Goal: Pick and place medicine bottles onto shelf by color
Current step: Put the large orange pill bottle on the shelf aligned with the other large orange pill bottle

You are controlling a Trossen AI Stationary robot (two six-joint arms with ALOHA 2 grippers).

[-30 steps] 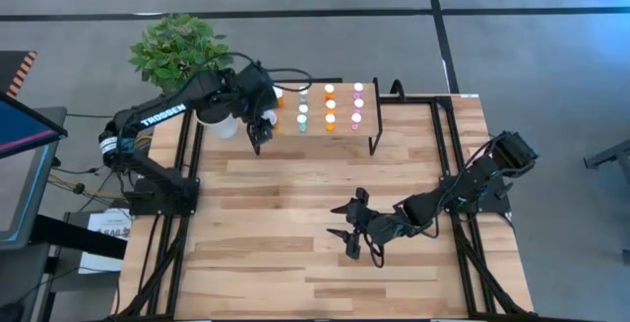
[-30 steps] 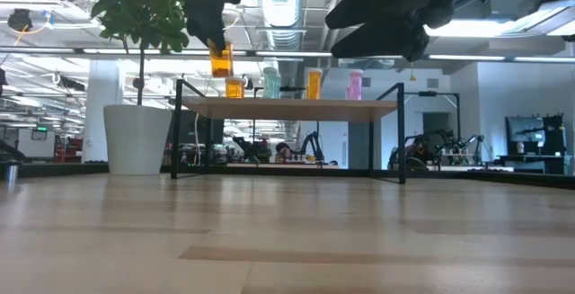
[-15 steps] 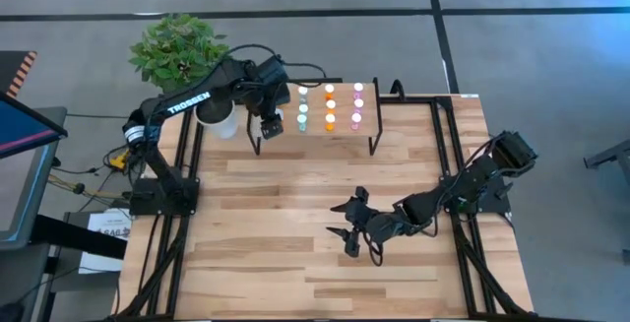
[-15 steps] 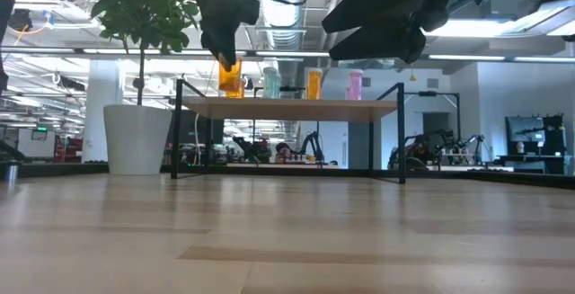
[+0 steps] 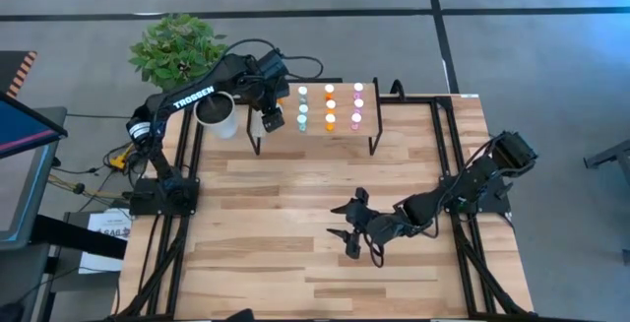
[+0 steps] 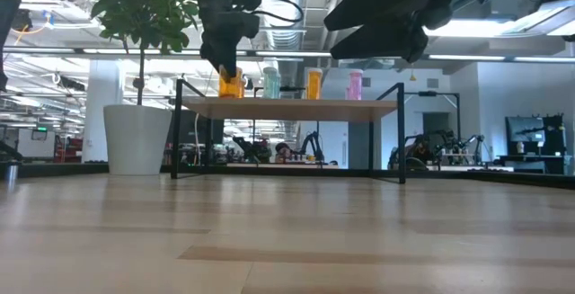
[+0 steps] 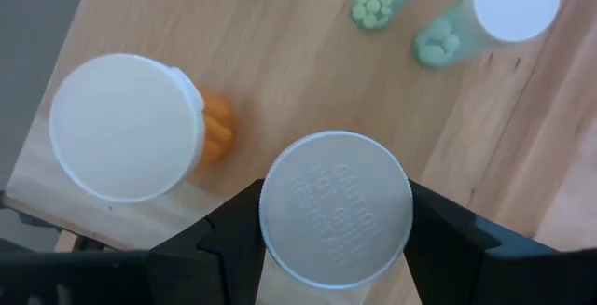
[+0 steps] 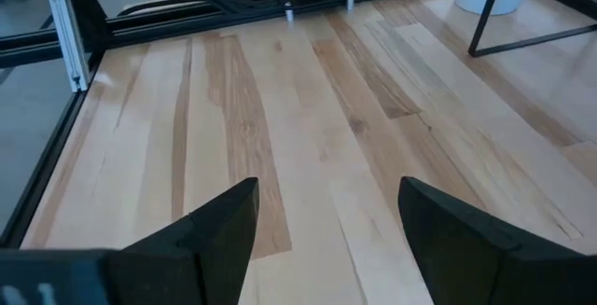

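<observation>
- The left gripper point(image 7: 336, 249) clamps a wide orange translucent pill bottle with a white cap point(image 7: 336, 210) over the small light-wood shelf on black legs point(image 5: 340, 130), at its orange end, beside one matching wide bottle point(image 7: 126, 128).
- The right gripper point(image 5: 350, 225) waits open over the wooden tabletop point(image 5: 295, 263).
- From above, nine white caps show in three columns: teal, orange, pink.

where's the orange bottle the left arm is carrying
In the left gripper, the orange bottle sits at the shelf's left end, beside another orange bottle.
</observation>
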